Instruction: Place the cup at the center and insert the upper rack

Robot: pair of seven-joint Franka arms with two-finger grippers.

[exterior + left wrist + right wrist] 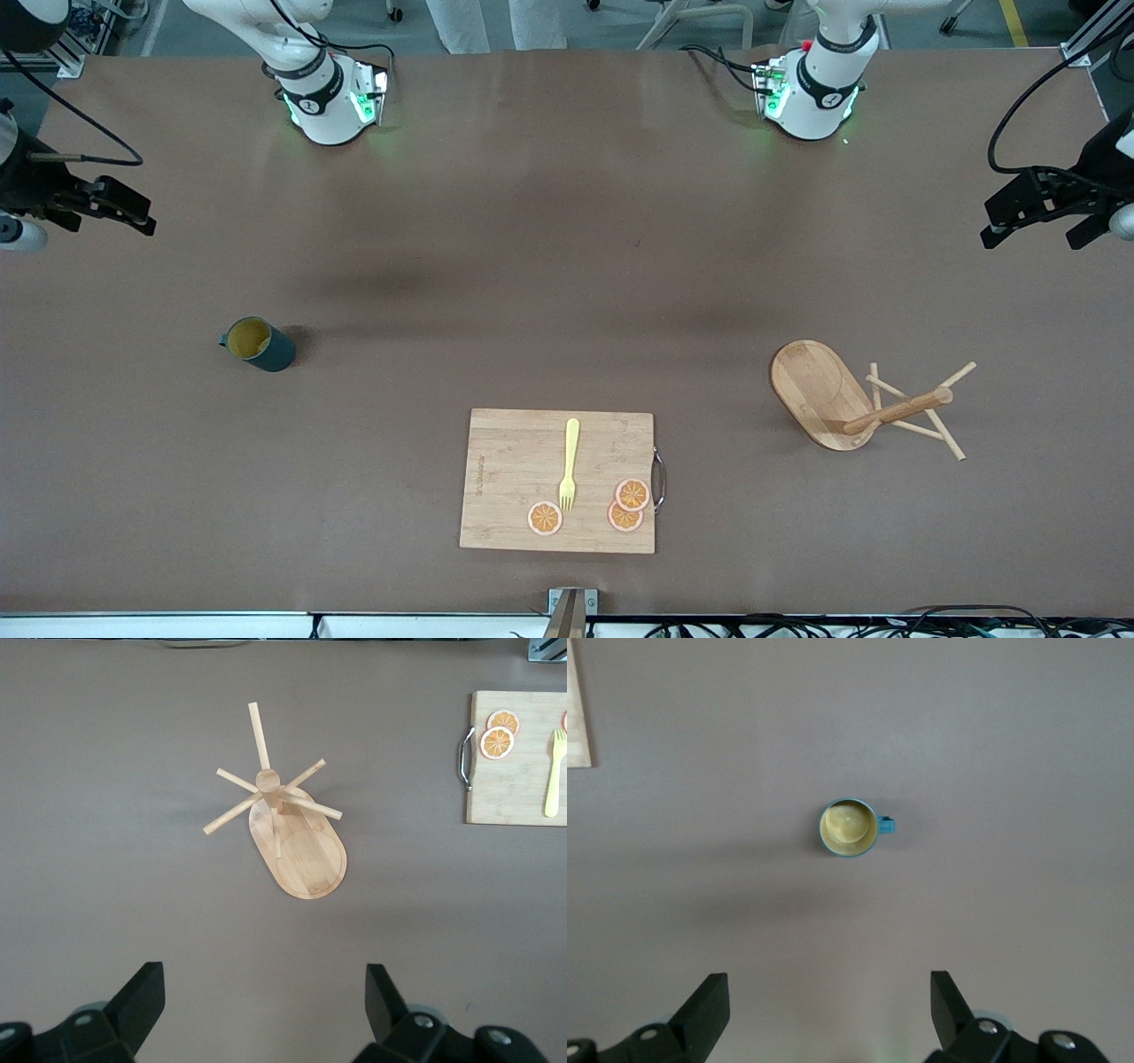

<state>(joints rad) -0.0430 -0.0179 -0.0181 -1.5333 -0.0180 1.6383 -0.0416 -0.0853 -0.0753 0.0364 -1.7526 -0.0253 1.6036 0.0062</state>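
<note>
The dark teal cup (259, 344) with a yellow inside stands upright on the table toward the right arm's end; it also shows in the right wrist view (850, 827). The wooden mug tree (819, 390) stands upright on its flat base toward the left arm's end; it also shows in the left wrist view (301, 850). My right gripper (133, 213) is open and empty, high over the table's edge at its own end (828, 983). My left gripper (1032, 235) is open and empty, high over the table's edge at its own end (261, 979).
A rectangular wooden cutting board (514, 478) lies at the middle, near the front camera's edge. It carries a yellow fork (570, 461) and three orange slices (545, 518). The board also shows in the left wrist view (514, 788).
</note>
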